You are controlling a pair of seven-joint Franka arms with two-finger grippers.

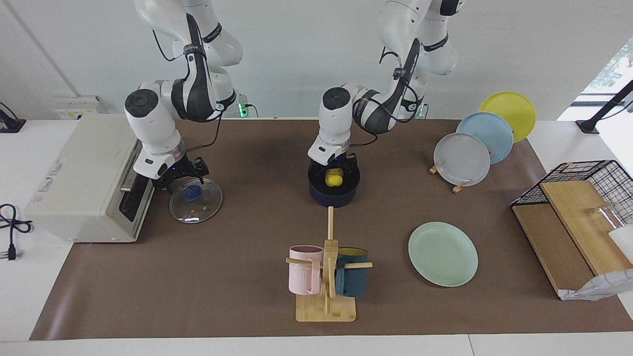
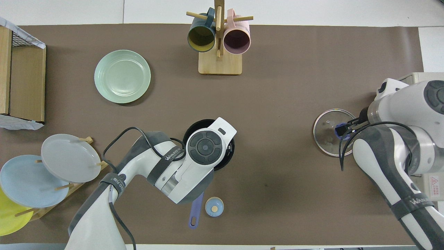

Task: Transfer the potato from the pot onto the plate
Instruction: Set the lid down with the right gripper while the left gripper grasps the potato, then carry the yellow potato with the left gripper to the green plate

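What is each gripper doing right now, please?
Left gripper: down in the pot, fingers around the potato; grip cannot be told.
Right gripper: over the glass lid; cannot be told.

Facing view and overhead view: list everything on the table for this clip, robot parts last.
potato: 1, yellow, in the pot
pot: 1, navy, mid-table, near the robots
plate: 1, mint green, toward the left arm's end
glass lid: 1, clear, blue knob, in front of the toaster oven
toaster oven: 1, cream, right arm's end
mug tree: 1, wooden, pink and teal mugs
plate rack: grey, blue, yellow plates
wire basket: 1, black, on wooden shelf
small blue lid: 1, beside pot handle
left gripper: at the potato
right gripper: over the glass lid
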